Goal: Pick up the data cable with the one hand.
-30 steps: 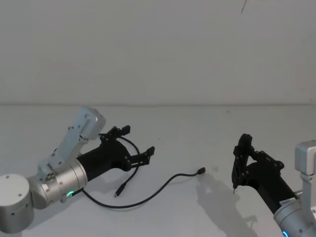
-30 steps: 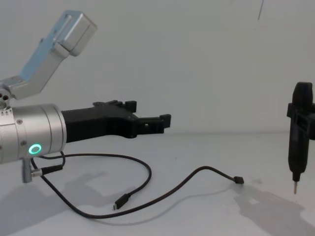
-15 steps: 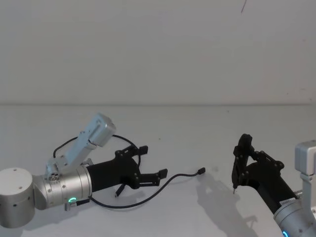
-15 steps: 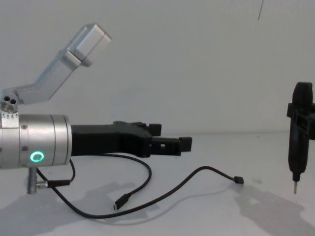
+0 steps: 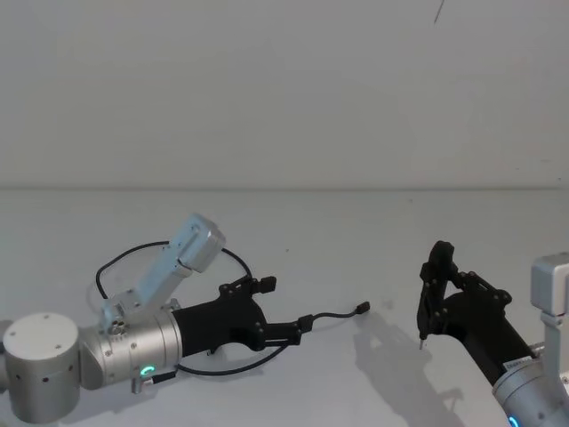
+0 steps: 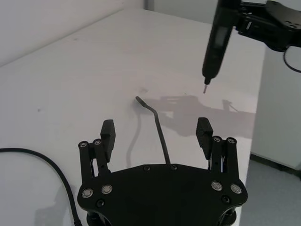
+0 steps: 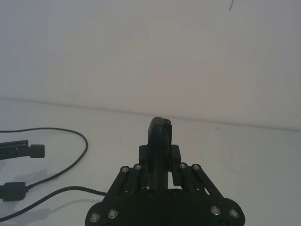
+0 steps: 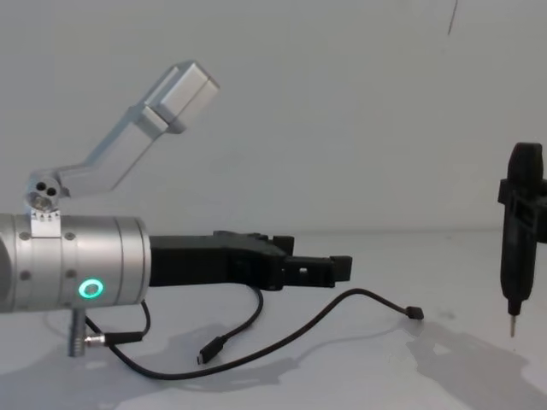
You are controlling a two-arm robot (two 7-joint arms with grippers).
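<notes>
I'm watching the left gripper (image 5: 286,304) reaching forward low over the white table (image 5: 293,222), its two black fingers spread wide apart with nothing between them but air. The long, thin black data cable (image 6: 161,139) is lying flat on the table, curving in loose bends, with one small black plug pointing out towards the middle of the table and the other resting near the arm.

In the left wrist view, the stretch leading to the far plug is running straight out from under the palm and between the two fingers. Its long axis is lying along the direction of reach, so the fingers are flanking it, one on each side. From the chest view the gripper is hanging clear above that stretch and not touching it. To my eye the move ahead is further forward and down, then a squeeze across the cable.

The right gripper (image 5: 443,283) is waiting well apart on the other side, clamped on a black pen-shaped tool with a metal tip (image 8: 517,256) that is pointing down. The left arm is plainly the nearer one.
</notes>
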